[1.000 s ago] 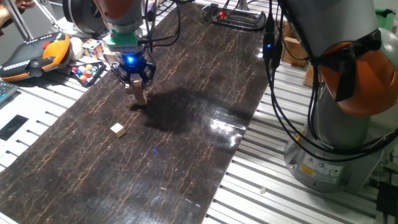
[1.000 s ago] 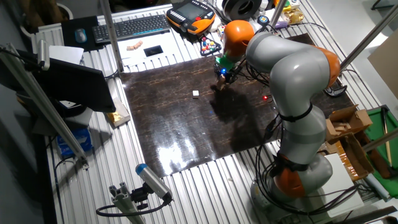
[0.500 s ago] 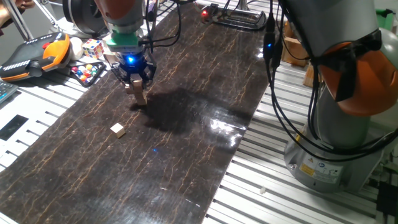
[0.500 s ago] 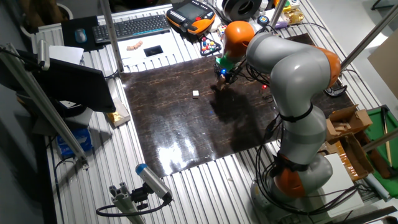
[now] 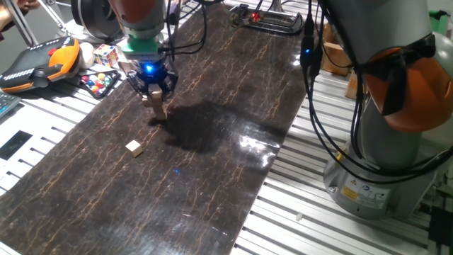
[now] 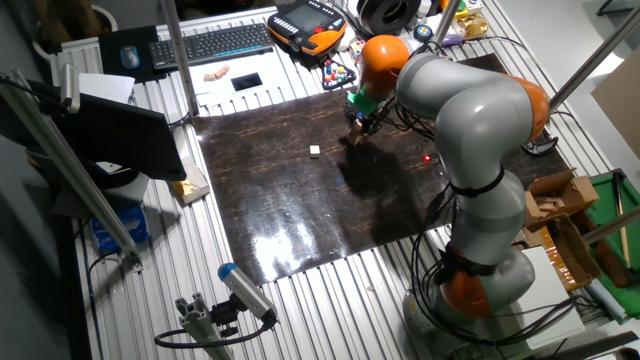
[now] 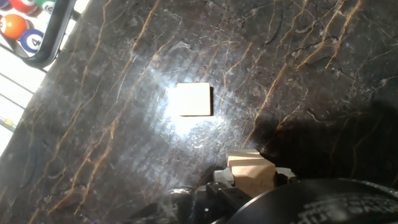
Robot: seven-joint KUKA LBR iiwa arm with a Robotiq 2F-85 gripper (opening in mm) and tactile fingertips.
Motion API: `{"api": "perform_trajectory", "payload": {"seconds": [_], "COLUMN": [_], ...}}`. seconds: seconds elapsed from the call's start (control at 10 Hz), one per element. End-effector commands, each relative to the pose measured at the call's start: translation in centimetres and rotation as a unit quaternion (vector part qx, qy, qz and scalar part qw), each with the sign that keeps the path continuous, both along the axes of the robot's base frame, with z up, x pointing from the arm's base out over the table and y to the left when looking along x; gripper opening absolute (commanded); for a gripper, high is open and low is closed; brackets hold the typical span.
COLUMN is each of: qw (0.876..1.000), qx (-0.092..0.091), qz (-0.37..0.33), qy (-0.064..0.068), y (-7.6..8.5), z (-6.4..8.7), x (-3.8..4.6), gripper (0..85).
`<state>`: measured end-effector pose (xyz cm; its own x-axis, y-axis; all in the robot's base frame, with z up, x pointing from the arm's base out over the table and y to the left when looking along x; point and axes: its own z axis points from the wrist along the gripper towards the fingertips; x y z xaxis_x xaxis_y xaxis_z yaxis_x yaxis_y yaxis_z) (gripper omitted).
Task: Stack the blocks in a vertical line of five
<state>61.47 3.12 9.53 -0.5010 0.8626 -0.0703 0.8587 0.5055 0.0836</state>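
Tan wooden cubes form a short stack directly under our black two-finger gripper, whose jaws pinch a tan cube right at the stack's top. Another loose tan wooden cube lies well apart from that stack. We should probably centre it squarely over the stack before releasing.

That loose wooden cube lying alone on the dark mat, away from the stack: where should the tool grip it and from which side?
Come straight down from above and close on two opposite vertical faces of the lone cube. It sits flat on the mat with its top facing up and nothing touching it, so either pair of side faces is free. The tool is at the stack now.
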Motion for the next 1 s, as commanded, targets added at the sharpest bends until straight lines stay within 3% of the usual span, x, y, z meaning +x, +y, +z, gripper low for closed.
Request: {"api": "perform_trajectory", "payload": {"seconds": [0.0,0.2,0.5,0.9], "qw": [1.0,1.0,1.0,1.0], "qx": [0.0,0.001,0.0,0.0], "qz": [-0.001,-0.004,-0.005,-0.008], "qy": [-0.001,-0.002,0.0,0.002], "y": [0.0,-0.02,-0.05,-0.01], "z": [-0.01,-0.09,-0.14,-0.17], "x": [0.0,0.02,0.03,0.02], "gripper": [1.3,4.3,16.0,22.7]}}
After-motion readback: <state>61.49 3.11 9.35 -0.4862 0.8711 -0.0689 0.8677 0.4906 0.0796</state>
